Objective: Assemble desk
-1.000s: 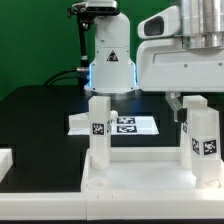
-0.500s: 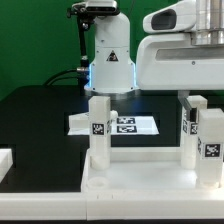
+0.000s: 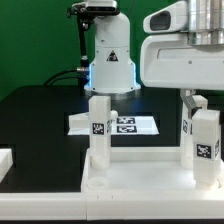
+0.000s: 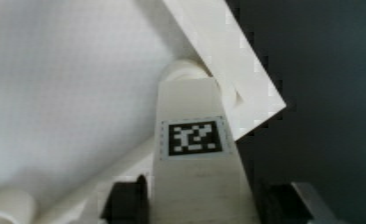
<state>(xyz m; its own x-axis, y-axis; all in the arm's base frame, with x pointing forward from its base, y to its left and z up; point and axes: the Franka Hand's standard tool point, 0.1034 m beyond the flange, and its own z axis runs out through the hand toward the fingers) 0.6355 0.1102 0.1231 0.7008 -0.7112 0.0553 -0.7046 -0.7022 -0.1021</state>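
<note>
The hand point(image 4: 212, 195) straddles an upright leg point(image 4: 198, 150), fingers narrowing around it. Step: seating this leg in the panel point(image 3: 140, 175); next comes twisting it tight.

Open gap between 2 upright legs point(image 3: 98, 128) point(image 3: 205, 143) over panel point(image 3: 140, 172).

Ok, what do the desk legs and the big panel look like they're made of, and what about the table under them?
The legs and the panel look like white plastic: smooth, uniform and matte, with crisp moulded edges, though painted wood can't be ruled out. Each leg carries a flat black-and-white printed tag, likely a sticker. The table looks like a matte black sheet or mat; its material is unclear.
</note>
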